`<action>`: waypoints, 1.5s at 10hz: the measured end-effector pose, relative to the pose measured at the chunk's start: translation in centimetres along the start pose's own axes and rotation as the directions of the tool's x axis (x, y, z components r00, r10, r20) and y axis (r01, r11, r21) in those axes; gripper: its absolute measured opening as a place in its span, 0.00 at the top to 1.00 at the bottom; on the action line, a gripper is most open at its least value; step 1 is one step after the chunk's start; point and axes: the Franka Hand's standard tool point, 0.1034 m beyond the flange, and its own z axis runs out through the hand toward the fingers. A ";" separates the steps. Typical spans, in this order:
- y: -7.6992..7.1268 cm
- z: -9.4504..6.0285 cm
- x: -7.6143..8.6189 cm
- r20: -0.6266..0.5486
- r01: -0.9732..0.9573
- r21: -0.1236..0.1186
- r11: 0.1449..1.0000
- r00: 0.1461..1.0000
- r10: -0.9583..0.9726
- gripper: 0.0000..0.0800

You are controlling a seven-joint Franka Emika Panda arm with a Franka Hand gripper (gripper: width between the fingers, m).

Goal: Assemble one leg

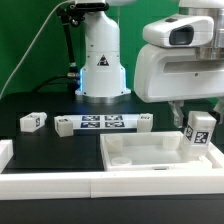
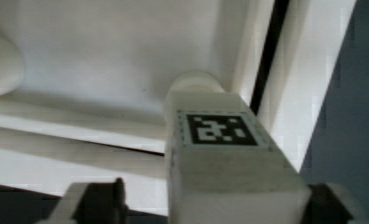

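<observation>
Nearest the exterior view's lens runs a white front rail (image 1: 60, 186) across the black worktop (image 1: 30, 100). Behind it lies the large square panel (image 1: 140, 155) with its raised rim. Over the panel's far corner on the exterior view's right, the hand (image 1: 198, 117) is about to grip the leg (image 1: 200, 132) by its upper part. The leg's tag faces the camera, and the post leans slightly rather than standing plumb. The marker board (image 1: 100, 124) lies beyond the panel, with a spare tagged post (image 1: 33, 121) well off toward the exterior view's left. From the wrist view, the leg (image 2: 231, 150) fills the middle of the picture between the two dark fingers (image 2: 92, 205), and the hand (image 2: 216, 208) is still open around it. The leg's free end points down at the panel (image 2: 92, 110), close beside the rim and the dark strip of worktop (image 2: 279, 60). Round sockets show from both cameras, one of them just beside the leg. To seat it well, I would first bring the post upright. Then its end should be centred over the corner mount, clear of the rim, and lowered slowly with a firm grip before any turning, because a tilted entry would likely jam or nudge the panel.
</observation>
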 end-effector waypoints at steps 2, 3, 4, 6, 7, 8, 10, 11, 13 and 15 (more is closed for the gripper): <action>0.0 0.0 0.0 0.000 0.000 0.000 1.000 1.000 0.000 0.64; 0.0 0.0 0.0 0.000 -0.007 0.000 1.000 1.000 0.007 0.64; 0.0 0.0 0.0 -0.002 -0.039 0.000 0.999 0.999 0.039 0.64; 0.3 0.0 -0.1 -0.042 -0.114 0.007 0.993 0.993 0.114 0.64; 0.2 0.0 -0.2 -0.053 -0.260 0.015 0.965 0.964 0.261 0.64; 0.1 0.0 -0.2 -0.056 -0.367 0.022 0.930 0.928 0.368 0.64; -0.2 0.1 -0.2 -0.044 -0.585 0.044 0.810 0.809 0.587 0.64; -0.3 0.1 -0.2 -0.038 -0.645 0.050 0.762 0.761 0.647 0.64; -0.6 0.1 -0.2 -0.011 -0.859 0.065 0.508 0.509 0.861 0.64; -0.6 0.2 -0.3 0.002 -0.936 0.062 0.347 0.348 0.937 0.64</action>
